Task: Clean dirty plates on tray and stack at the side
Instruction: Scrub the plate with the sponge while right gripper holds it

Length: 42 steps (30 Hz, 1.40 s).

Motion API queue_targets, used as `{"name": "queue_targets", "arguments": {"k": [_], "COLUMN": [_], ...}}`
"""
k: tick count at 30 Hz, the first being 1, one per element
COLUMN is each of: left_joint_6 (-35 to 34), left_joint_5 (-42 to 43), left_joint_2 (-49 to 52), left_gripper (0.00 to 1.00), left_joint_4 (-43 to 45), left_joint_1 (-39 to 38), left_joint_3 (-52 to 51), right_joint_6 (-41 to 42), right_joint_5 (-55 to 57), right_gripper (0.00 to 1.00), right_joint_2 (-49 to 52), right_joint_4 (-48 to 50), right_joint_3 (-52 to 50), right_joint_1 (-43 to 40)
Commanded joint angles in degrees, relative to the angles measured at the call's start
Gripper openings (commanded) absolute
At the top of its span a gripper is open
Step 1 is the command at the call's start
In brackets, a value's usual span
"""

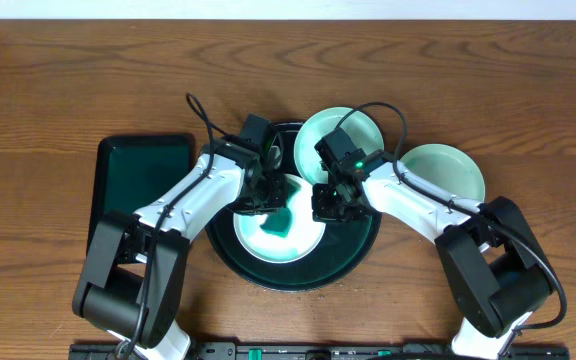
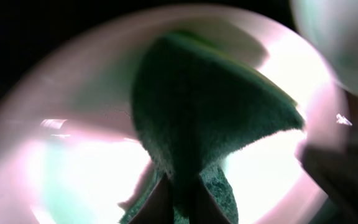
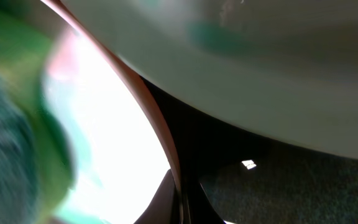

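A white plate (image 1: 303,240) lies on the large round black tray (image 1: 363,250), with pale teal smears in its middle. My left gripper (image 1: 268,200) is shut on a dark green cloth (image 2: 197,106) and presses it onto this plate (image 2: 92,168); the cloth (image 1: 281,217) shows as a teal-green patch from above. At the plate's right edge, my right gripper (image 1: 325,205) is shut on the rim (image 3: 160,137), one finger on each side. A second plate (image 1: 333,128) rests over the tray's far rim. A third, pale teal plate (image 1: 446,170) sits on the table at the right.
A dark green rectangular tray (image 1: 138,180) lies on the wooden table left of the round tray. In the right wrist view the second plate (image 3: 260,68) hangs close above the black tray floor (image 3: 291,180). Both arms crowd over the tray.
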Motion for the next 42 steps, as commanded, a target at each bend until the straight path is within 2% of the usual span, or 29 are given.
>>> {"name": "queue_targets", "arguments": {"k": [1, 4, 7, 10, 13, 19, 22, 25, 28, 33, 36, 42], "left_joint_6": [-8.0, -11.5, -14.1, -14.2, -10.6, 6.6, 9.0, 9.0, 8.8, -1.2, -3.1, -3.6], "left_joint_5": [-23.6, -29.5, -29.1, -25.2, -16.5, 10.3, 13.9, 12.4, 6.6, -16.8, -26.6, -29.3], "left_joint_2": [0.6, 0.6, 0.6, 0.6, 0.6, 0.6, 0.6, 0.6, 0.6, 0.6, 0.5, -1.6], "left_gripper": [0.07, 0.07, 0.07, 0.07, 0.07, 0.07, 0.07, 0.07, 0.07, 0.07, 0.07, 0.08], "left_joint_4": [-1.0, -4.8, -9.8, -13.7, -15.6, -12.2, -9.2, -5.4, -1.5, 0.6, -0.1, -8.9], "left_joint_1": [0.4, 0.4, 0.2, -0.4, -1.2, -2.6, -2.6, -2.6, -2.6, -2.6, -2.5, -1.5], "left_joint_3": [-0.4, -0.4, -0.4, -0.4, -0.4, -0.4, -0.4, -0.4, -0.4, -0.5, -0.4, 4.3], "right_joint_6": [0.3, 0.3, 0.3, 0.3, 0.3, 0.1, 0.1, 0.1, 0.1, 0.1, -0.3, -0.3], "right_joint_5": [0.8, 0.8, 0.7, 0.5, 0.5, 0.3, 0.3, 0.3, 0.3, 0.3, 0.1, 0.1], "right_gripper": [0.01, 0.01, 0.01, 0.01, 0.01, 0.01, 0.01, 0.01, 0.01, 0.01, 0.01, 0.01], "right_joint_2": [0.5, 0.5, 0.5, 0.5, 0.5, 0.5, 0.5, 0.5, 0.5, 0.5, 0.5, 0.5], "right_joint_4": [-0.1, -0.2, -0.2, -0.1, -0.2, -0.1, -0.1, -0.2, -0.2, -0.1, -0.1, -0.1], "right_joint_3": [0.9, 0.9, 0.9, 0.9, 0.9, 0.9, 0.9, 0.9, 0.9, 0.9, 0.9, 0.9], "right_joint_1": [0.0, -0.1, -0.2, -0.2, -0.2, -0.2, -0.2, -0.2, -0.2, -0.2, -0.3, -0.3]}}
